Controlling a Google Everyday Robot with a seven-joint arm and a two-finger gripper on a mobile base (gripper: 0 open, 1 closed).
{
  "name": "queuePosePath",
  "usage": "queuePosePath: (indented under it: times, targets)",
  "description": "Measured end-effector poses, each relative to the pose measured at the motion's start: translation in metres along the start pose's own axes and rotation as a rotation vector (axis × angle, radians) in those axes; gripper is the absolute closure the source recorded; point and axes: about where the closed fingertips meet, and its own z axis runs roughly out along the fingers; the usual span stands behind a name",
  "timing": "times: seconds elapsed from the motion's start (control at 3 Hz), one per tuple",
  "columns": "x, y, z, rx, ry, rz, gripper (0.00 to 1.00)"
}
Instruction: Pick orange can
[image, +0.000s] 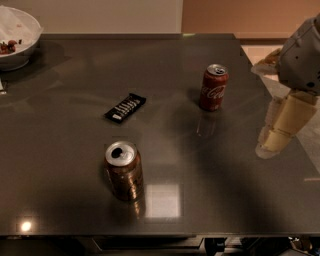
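The orange can (124, 171) stands upright on the dark table (60, 150), near the front edge and left of centre. It has a coppery brown body and a silver top with a dark mouth hole. My gripper (281, 127) hangs at the right edge of the table, pale cream fingers pointing down and left, far to the right of the orange can and a little behind it. Nothing is in the gripper.
A red Coca-Cola can (213, 87) stands upright at the back right. A flat black snack bar (125, 107) lies near the middle. A white bowl (17, 37) with some food sits at the back left corner. A wall runs behind the table.
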Motion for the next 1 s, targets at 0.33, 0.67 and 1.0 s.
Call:
queuePosePath:
  times: [0.33, 0.67, 1.0]
  targets:
    - [-0.028, 0.017, 0.016, -0.034, -0.098, -0.024, 0.0]
    - [-0.061, 0.034, 0.045, -0.079, -0.192, -0.048, 0.0]
    - [-0.09, 0.052, 0.07, -0.119, -0.272, -0.068, 0.0]
